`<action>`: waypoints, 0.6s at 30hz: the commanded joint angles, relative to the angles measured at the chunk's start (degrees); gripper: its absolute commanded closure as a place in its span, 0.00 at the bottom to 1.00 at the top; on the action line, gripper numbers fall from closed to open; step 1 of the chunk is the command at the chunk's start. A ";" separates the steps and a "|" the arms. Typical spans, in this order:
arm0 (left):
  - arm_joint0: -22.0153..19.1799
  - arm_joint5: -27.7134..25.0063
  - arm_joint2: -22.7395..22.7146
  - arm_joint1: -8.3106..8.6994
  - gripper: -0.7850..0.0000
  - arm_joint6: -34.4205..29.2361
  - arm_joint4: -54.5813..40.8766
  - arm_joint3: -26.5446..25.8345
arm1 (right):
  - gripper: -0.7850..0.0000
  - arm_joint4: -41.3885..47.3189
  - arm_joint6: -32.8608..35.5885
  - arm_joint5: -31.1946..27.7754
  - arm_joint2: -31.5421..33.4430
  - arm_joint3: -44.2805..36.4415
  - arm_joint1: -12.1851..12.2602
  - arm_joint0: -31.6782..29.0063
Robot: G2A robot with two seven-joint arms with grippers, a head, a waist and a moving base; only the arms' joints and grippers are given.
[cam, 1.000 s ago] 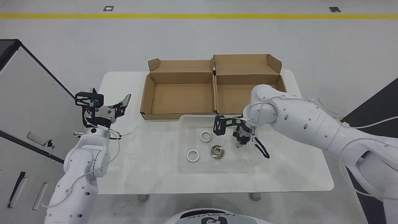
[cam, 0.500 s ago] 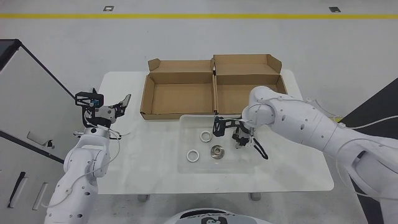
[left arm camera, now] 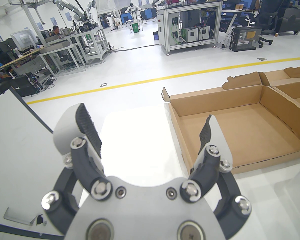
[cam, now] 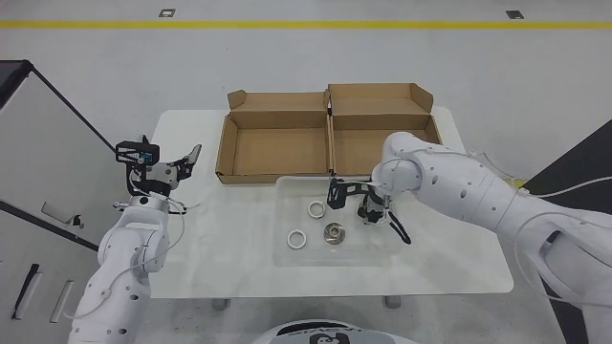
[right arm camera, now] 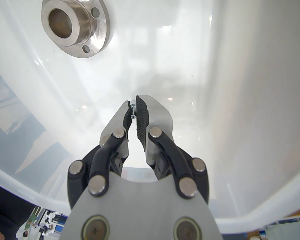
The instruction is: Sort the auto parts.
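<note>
White table (cam: 220,248) from above, with a shallow translucent white tray (cam: 287,183) near its middle and two open cardboard boxes side by side just beyond the tray, on the far side.

Left box (cam: 273,148) and right box (cam: 363,148) touching along one shared wall, with lids folded back and away.

Inside the tray, toward its right half, the right gripper (cam: 368,215). From the right wrist view, fingers (right arm camera: 142,116) pinched nearly together on a small silver threaded screw (right arm camera: 133,109), held right at the tips of the right gripper (right arm camera: 133,104). Hard to tell whether the screw touches the glossy tray (right arm camera: 240,76) floor.

Near the gripped screw but clearly apart from it, a round metal flange (right arm camera: 75,22), flat on the tray floor with its short collar up and small bolt holes around the plate. From above, the same flange (cam: 334,233) just to the robot's left of the right gripper and a little nearer the front edge.

Further to the left in the tray, two white rings: one (cam: 315,210) toward the boxes, one (cam: 297,240) toward the front, apart from each other and from the flange.

Well away from all this, by the table's left edge, the left gripper (cam: 182,162). From the left wrist view, left gripper (left arm camera: 145,112) with fingers (left arm camera: 87,126) spread wide and gripping nothing, raised above the table (left arm camera: 130,131), with the left box (left arm camera: 240,131) off to one side.
</note>
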 commanded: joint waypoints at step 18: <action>0.00 0.00 0.00 0.00 0.00 0.00 0.00 0.00 | 1.00 11.61 4.35 4.34 4.74 -17.02 8.06 6.79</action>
